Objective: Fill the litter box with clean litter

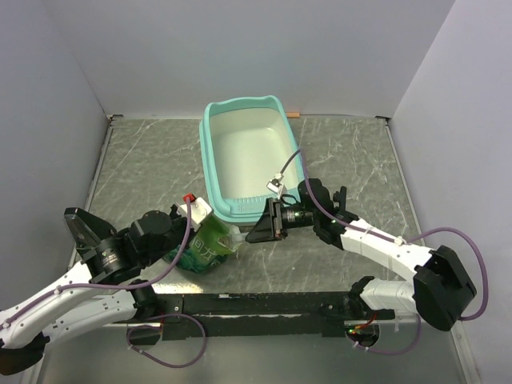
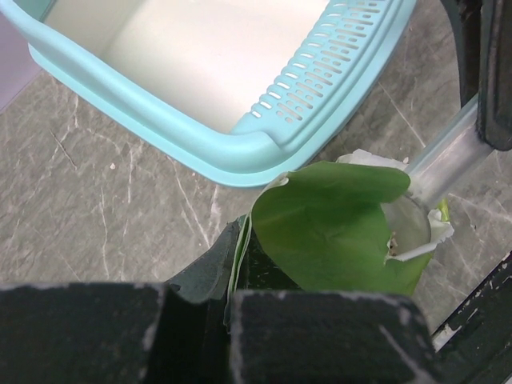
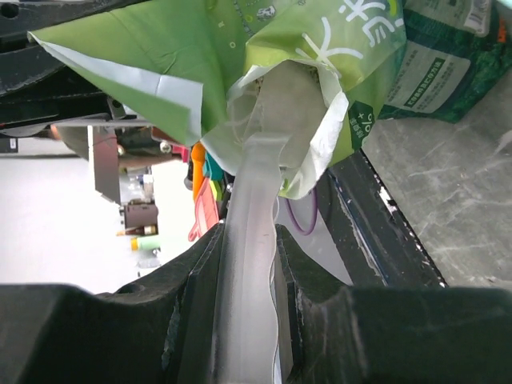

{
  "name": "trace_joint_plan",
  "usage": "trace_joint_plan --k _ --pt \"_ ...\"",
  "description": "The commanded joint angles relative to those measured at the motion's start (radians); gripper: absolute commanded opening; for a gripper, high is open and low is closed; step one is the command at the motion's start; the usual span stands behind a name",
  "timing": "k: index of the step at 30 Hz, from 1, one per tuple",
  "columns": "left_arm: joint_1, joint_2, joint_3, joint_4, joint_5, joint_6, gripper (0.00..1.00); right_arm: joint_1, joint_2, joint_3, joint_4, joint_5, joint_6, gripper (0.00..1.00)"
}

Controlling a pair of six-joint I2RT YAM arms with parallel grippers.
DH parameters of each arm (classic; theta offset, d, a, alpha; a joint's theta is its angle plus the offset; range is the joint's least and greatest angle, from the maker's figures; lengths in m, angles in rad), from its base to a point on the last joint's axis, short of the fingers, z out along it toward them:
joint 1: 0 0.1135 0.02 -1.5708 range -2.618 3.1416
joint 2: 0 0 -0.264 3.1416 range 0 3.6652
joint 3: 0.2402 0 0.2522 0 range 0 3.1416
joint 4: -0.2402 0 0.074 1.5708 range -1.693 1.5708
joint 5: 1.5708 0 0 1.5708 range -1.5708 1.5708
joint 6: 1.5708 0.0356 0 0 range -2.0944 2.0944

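litter box (image 1: 210,164): turquoise tray lying flat at the far middle of the desk (image 1: 144,160), its whitish floor showing. In the left wrist view its near rim is slotted.
green bag (image 1: 204,246): just beside the box's near left corner, mouth open toward the right arm. I cannot tell whether it touches the rim.
scoop (image 3: 256,184): clear plastic, with its handle sticking out of the bag's mouth and its bowl hidden inside.
right gripper (image 3: 248,264): jaws part-way spread, pinching the scoop's handle from both sides.
left gripper (image 2: 228,300): jaws pressed together on the bag's folded edge, near the box's corner.
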Motion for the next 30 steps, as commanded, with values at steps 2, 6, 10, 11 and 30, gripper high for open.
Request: trace_joint_plan --k 2,6,10,11,30 --pt "-0.007 0.007 -0.011 0.091 0.034 -0.03 0.01 -0.049 -0.067 -0.017 0.019 -0.012 0.006 0.0" --pt "-0.008 -0.013 -0.014 0.1 0.01 -0.033 0.01 -0.069 -0.089 -0.034 -0.004 -0.018 -0.005 0.0" --pt "-0.008 -0.056 -0.023 0.113 0.001 -0.044 0.01 -0.086 -0.125 -0.066 -0.002 -0.027 0.004 0.0" --pt "-0.007 -0.059 -0.026 0.111 -0.001 -0.045 0.01 -0.089 -0.13 -0.072 0.001 -0.028 0.007 0.0" --pt "-0.008 -0.015 -0.041 0.137 0.01 -0.062 0.01 -0.141 -0.24 -0.063 -0.14 -0.021 -0.023 0.0"
